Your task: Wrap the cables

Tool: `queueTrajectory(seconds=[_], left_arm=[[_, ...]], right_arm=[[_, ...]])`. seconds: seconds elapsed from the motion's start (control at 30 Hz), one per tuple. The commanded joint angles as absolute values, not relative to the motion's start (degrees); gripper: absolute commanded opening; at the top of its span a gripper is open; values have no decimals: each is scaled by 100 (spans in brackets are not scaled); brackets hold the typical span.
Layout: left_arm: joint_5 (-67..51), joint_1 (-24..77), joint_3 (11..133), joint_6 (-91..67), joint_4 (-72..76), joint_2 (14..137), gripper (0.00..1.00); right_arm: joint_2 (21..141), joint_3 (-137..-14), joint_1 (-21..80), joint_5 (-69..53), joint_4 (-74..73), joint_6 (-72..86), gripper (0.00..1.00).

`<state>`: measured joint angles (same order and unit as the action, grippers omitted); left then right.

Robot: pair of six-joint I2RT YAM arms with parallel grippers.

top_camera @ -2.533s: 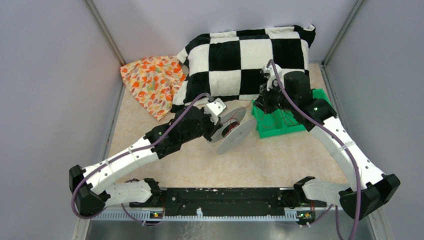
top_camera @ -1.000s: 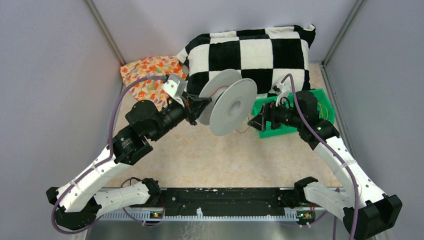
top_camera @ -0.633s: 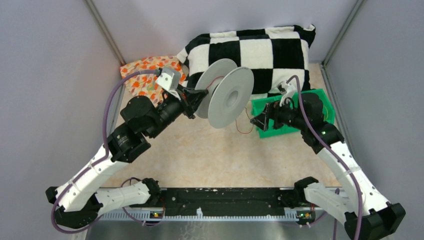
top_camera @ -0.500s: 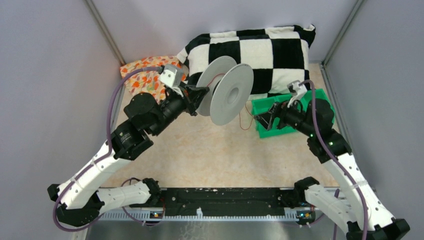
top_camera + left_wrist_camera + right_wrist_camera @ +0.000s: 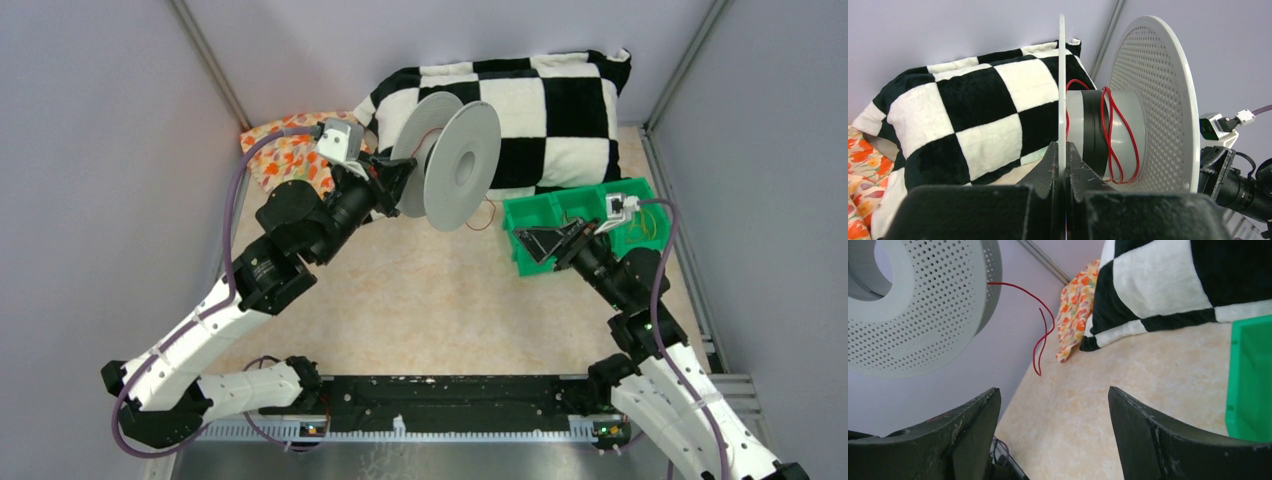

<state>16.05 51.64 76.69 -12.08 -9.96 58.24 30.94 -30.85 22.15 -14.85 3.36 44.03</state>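
Note:
My left gripper (image 5: 398, 182) is shut on the thin rim of the grey spool's (image 5: 462, 165) near flange and holds it in the air before the pillow. In the left wrist view the left gripper (image 5: 1062, 150) pinches that flange edge-on. A red cable (image 5: 1109, 135) is looped loosely round the hub. Its free end (image 5: 485, 215) dangles below the spool. My right gripper (image 5: 536, 246) stands open and empty, low, to the right of the spool. In the right wrist view the dangling cable (image 5: 1042, 335) hangs ahead of the right gripper (image 5: 1053, 395), apart from it.
A green bin (image 5: 545, 210) with thin yellow cables (image 5: 645, 225) sits behind my right gripper. A black-and-white checked pillow (image 5: 520, 100) lies at the back and an orange patterned cloth (image 5: 290, 160) at the back left. Grey walls close in both sides.
The left arm lifted the spool off the table and carried it back and up. The right arm opened its gripper and moved slightly toward the front, away from the dangling cable.

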Motion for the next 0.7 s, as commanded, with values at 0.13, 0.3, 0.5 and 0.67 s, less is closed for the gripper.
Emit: queueTrajectory(seconds=[0.13,0.3,0.5,0.67], left_arm=[[1838,5159,7745,-1264,138,5776,0],[1806,5160,7829,-1252,96,5815,0],[1764,5163,7796,-1362,99,5831,0],[1725,5161,7800,-1384,112,5833,0]], right_arm=[[3799,-2881,2889,-1082,2039,4843,81],[4176,-2839,3194,-809,2488,4853,81],[4462,-2819,3398,-521,2863,4839,80],[4912,-2911,3422,-366,3019,4915,77]])
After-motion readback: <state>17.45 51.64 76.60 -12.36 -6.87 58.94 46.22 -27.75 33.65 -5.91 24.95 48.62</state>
